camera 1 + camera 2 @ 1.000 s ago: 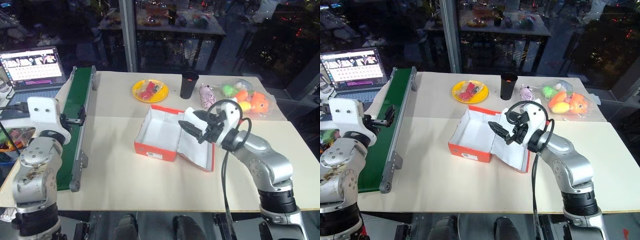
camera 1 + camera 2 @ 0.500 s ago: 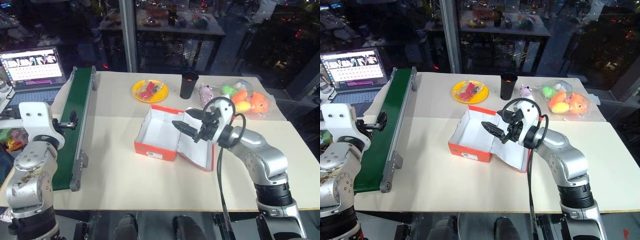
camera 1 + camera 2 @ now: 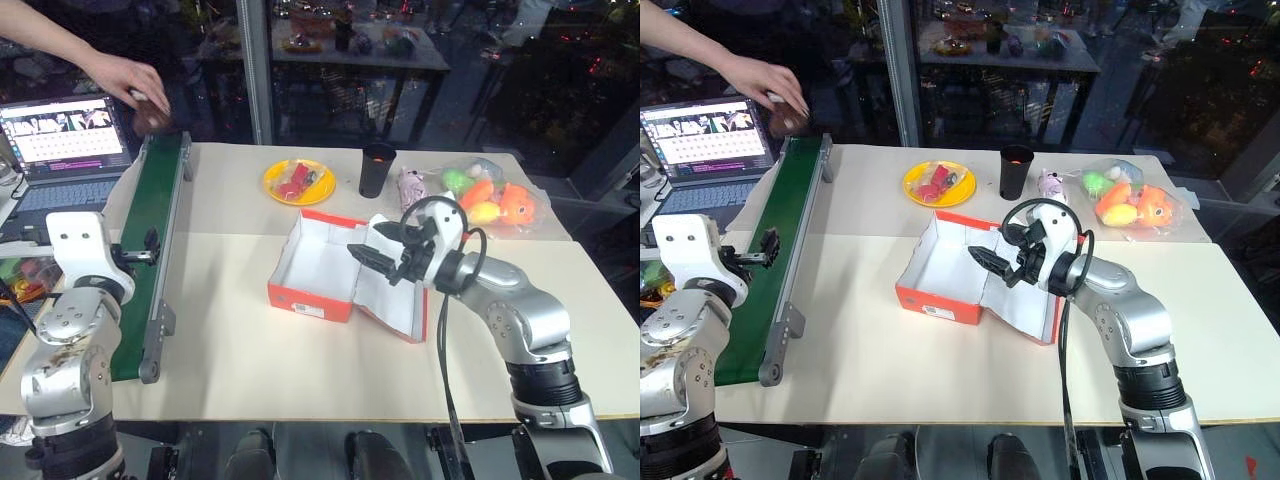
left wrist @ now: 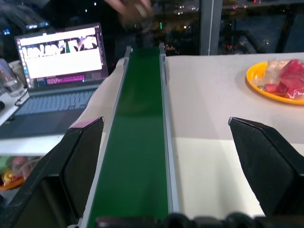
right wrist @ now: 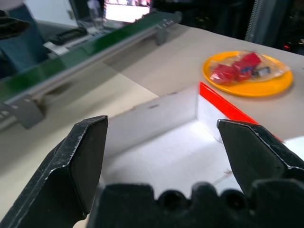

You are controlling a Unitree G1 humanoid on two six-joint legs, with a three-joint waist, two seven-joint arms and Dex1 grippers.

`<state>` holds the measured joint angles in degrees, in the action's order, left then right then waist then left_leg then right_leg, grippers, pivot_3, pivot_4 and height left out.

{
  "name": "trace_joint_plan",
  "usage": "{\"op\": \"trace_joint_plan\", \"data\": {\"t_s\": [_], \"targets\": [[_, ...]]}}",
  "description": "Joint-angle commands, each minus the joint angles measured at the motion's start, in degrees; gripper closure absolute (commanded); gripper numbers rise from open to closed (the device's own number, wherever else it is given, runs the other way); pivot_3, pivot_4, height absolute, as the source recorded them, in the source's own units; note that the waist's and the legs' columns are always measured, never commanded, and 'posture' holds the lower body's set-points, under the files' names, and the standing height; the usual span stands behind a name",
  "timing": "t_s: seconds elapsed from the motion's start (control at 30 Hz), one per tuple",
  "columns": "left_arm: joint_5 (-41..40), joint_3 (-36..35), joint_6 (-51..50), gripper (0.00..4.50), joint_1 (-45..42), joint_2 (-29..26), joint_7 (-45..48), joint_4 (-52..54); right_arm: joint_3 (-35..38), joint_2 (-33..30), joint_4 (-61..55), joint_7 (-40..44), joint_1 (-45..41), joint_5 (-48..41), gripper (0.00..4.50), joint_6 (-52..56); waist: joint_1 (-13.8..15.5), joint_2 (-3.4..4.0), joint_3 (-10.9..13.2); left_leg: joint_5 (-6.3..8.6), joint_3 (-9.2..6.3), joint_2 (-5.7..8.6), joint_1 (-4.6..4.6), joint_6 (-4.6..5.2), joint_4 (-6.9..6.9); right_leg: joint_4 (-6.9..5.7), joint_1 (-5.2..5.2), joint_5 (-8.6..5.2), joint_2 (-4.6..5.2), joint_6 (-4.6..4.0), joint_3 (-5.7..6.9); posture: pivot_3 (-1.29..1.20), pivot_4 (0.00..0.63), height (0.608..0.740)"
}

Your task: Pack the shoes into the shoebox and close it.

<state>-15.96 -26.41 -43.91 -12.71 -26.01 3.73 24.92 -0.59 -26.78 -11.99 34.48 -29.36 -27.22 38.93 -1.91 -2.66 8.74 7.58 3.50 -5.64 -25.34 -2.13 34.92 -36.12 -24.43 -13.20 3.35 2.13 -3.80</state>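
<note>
Hand [image 3: 128, 80] new at far end of green belt [image 3: 155, 215], putting down dark thing, maybe shoe. Box [image 3: 320, 265] mid table, open, empty. Right gripper [image 3: 372, 248] over box, fingers apart. Left gripper [image 3: 150, 243] by belt, fingers apart, ready to grab.

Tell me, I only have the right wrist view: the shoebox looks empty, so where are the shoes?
Observer: A person's hand holds a dark thing, maybe a shoe, over the far end of the green conveyor.
Operator: And my left gripper?
Observer: The left gripper hovers over the conveyor's near part, jaws open, empty.
Operator: Where's the lid?
Observer: The lid leans open on the shoebox's right side, near the right gripper.
</note>
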Motion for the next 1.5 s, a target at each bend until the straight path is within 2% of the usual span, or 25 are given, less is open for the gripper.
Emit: {"op": "trace_joint_plan", "data": {"t_s": [0.03, 0.33, 0.53, 0.83, 1.5], "targets": [[-0.23, -2.39, 2.37, 0.00, -0.77, -0.54, 0.50, -2.57, -0.17, -0.13, 1.28, -1.00, -0.19, 2.32, 0.13, -1.38, -0.08, 0.00, 0.00, 0.00, 0.00, 0.00, 0.00, 0.00, 0.00, 0.00, 0.00, 0.00, 0.00, 0.00, 0.00, 0.00, 0.150, 0.736], [-2.50, -3.23, 5.26, 0.00, -0.81, -3.32, 6.42, -7.26, -1.91, 2.46, 5.04, 1.82, -2.56, 2.98, 0.13, -1.93, -0.31, 0.00, 0.00, 0.00, 0.00, 0.00, -0.01, 0.00, -0.04, -0.01, -0.05, 0.00, -0.01, -0.01, 0.00, 0.00, 0.150, 0.736], [-2.37, -3.87, 8.83, 0.00, -1.71, -9.05, 11.49, -14.05, -2.73, 3.00, 6.15, 4.39, -5.02, 2.74, 0.13, -1.09, -0.35, 0.00, 0.01, 0.00, 0.01, 0.00, -0.02, -0.01, -0.07, 0.00, -0.10, 0.00, -0.01, -0.02, 0.00, 0.00, 0.150, 0.736], [-2.60, -1.72, 8.98, 0.00, -9.50, -11.25, 12.16, -23.71, -4.26, 3.95, 2.09, 6.82, -5.76, 0.76, 0.13, 2.39, 0.00, -0.01, 0.01, 0.01, 0.03, -0.02, -0.09, -0.02, -0.08, -0.01, -0.15, 0.02, 0.01, -0.08, 0.04, 0.00, 0.150, 0.736], [-0.64, 2.75, 10.12, 0.00, -25.26, -14.10, 12.69, -47.89, -3.49, 3.17, -0.93, 4.16, -4.44, 0.56, 0.13, 3.23, 0.97, -0.01, 0.01, -0.03, 0.05, -0.03, -0.35, 0.02, -0.10, -0.12, -0.49, 0.28, -0.03, 0.22, 0.05, 0.00, 0.150, 0.736]]}}
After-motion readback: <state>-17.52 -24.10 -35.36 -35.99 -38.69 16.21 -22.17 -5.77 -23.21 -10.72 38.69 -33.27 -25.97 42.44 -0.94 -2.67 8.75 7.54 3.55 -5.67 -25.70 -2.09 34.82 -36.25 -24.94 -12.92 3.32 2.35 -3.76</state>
